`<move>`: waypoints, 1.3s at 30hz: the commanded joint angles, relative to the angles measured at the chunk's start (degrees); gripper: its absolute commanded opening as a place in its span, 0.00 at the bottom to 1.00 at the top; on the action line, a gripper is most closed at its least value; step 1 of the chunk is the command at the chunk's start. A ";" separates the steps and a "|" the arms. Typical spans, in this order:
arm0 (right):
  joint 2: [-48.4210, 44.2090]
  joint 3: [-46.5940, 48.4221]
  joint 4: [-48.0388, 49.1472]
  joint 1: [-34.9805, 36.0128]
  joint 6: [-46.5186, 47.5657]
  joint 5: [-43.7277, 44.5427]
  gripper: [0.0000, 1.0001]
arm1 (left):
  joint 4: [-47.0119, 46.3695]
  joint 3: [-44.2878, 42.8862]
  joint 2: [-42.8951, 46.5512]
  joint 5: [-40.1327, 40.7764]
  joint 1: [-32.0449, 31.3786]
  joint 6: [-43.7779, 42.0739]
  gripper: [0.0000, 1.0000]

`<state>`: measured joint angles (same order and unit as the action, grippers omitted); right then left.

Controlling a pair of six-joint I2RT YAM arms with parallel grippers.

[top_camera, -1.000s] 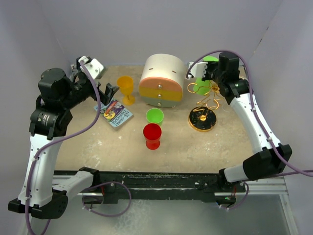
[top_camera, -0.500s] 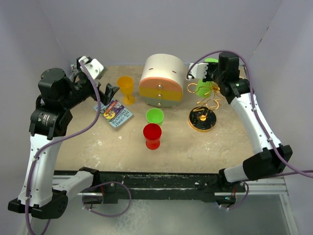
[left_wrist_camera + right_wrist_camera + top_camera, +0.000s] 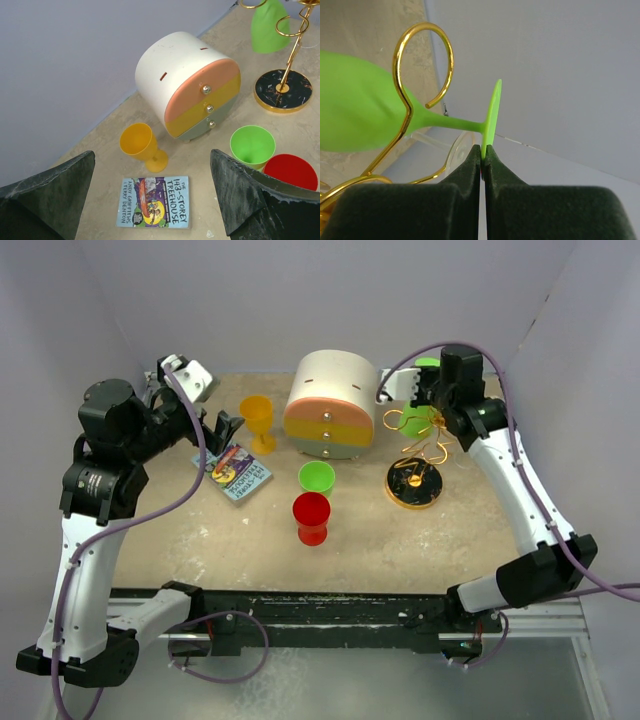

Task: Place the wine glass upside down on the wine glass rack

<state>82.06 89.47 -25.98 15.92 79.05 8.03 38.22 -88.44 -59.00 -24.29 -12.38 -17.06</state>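
Observation:
My right gripper [image 3: 483,150] is shut on the round foot of a green wine glass [image 3: 360,112], held upside down beside the gold wire rack [image 3: 418,445]. The glass's stem lies close under a curled gold loop arm [image 3: 425,65]. In the top view the green glass [image 3: 420,420] hangs at the rack's top, above the black-and-gold disc base [image 3: 413,483]. The left wrist view shows the green bowl [image 3: 268,27] against the rack's stem [image 3: 292,47]. My left gripper [image 3: 225,430] is open and empty above a book.
A round drawer box [image 3: 330,405] with orange and yellow bands stands left of the rack. A yellow goblet [image 3: 258,420], a green cup [image 3: 316,477], a red cup [image 3: 311,515] and a blue book [image 3: 232,470] lie on the table.
My right gripper with the green glass has shifted slightly left and back at the rack's top. The left arm has not moved.

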 commanded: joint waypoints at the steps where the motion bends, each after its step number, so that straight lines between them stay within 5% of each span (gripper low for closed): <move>1: 0.51 2.77 -0.98 1.11 2.43 2.47 0.00 | -2.73 0.27 0.63 -0.93 0.52 0.36 0.99; 39: 2.57 6.62 -6.98 6.64 -1.38 10.31 0.00 | -3.02 0.77 1.17 -0.93 0.52 0.27 0.99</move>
<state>84.82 93.25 -33.15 21.91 78.63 16.40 38.20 -88.12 -58.48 -24.29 -12.36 -17.08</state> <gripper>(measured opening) 0.012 0.992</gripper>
